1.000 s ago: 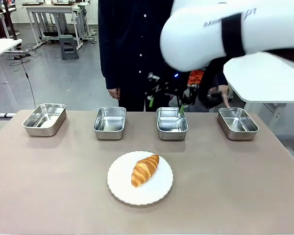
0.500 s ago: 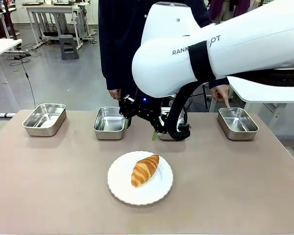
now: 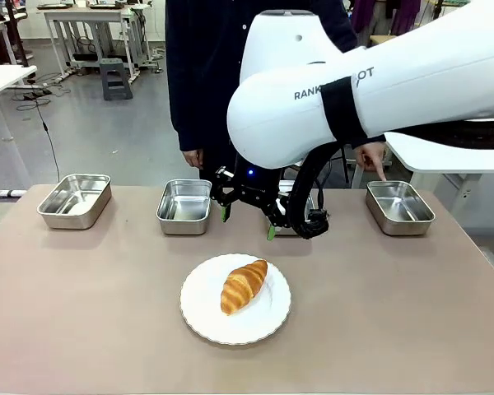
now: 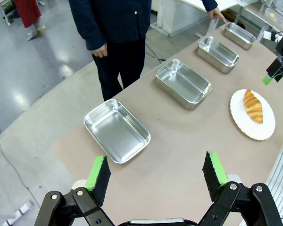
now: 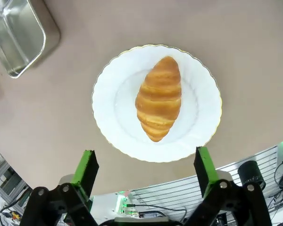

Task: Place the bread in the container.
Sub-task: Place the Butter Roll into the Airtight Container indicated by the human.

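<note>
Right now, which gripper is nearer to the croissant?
The right. The right gripper hangs open just above and beyond the croissant. The left gripper is open near the table's left end, far from it.

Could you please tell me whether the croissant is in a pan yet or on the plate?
On the plate: the croissant lies on it, and the steel pans look empty.

Open table (image 3: 99,321) around plate (image 3: 273,319); person's hand (image 3: 368,155) over far-right container (image 3: 400,217) rim, perhaps touching.
</note>
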Controlling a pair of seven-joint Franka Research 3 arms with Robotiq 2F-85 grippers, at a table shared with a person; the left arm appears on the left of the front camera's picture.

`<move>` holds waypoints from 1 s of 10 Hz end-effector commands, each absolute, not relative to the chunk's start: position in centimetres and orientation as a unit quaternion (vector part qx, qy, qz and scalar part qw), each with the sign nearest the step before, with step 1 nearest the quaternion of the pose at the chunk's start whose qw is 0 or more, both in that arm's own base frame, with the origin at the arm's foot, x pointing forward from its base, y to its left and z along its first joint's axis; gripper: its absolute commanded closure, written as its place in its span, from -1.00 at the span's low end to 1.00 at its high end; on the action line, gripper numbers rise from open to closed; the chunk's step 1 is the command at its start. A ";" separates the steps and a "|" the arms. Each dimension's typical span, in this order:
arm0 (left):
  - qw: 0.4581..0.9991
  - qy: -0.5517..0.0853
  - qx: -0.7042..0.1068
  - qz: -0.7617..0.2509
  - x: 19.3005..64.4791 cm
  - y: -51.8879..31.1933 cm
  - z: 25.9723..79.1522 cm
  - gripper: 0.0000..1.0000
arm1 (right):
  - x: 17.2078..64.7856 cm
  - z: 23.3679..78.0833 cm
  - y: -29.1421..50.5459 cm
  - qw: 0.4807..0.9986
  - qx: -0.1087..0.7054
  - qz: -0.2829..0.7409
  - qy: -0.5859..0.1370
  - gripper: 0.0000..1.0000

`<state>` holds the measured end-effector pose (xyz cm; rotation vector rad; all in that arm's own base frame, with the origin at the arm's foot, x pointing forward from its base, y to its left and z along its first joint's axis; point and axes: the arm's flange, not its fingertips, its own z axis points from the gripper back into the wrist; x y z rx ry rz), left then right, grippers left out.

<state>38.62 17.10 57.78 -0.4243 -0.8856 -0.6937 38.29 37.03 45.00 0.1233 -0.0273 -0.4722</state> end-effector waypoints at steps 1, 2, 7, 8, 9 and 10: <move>0.823 -0.418 -0.203 -0.328 38.6 17.2 57.9 -1.00 | 36.0 39.9 37.3 0.948 0.045 -0.313 -0.020 -1.00; 0.823 -0.418 -0.203 -0.328 38.6 17.2 57.9 -1.00 | 35.9 39.7 37.3 0.948 0.044 -0.316 -0.019 -1.00; 0.823 -0.418 -0.203 -0.328 38.6 17.2 57.9 -1.00 | 35.1 36.5 37.6 0.937 0.055 -0.343 -0.038 -1.00; 0.823 -0.418 -0.203 -0.328 38.6 17.2 57.9 -1.00 | 35.1 35.9 37.7 0.935 0.060 -0.346 -0.042 -1.00; 0.823 -0.418 -0.203 -0.328 38.6 17.2 57.9 -1.00 | 35.2 35.5 37.8 0.935 0.055 -0.347 -0.040 -1.00; 0.823 -0.418 -0.203 -0.328 38.6 17.2 57.9 -1.00 | 35.4 34.9 38.1 0.937 0.051 -0.345 -0.036 -1.00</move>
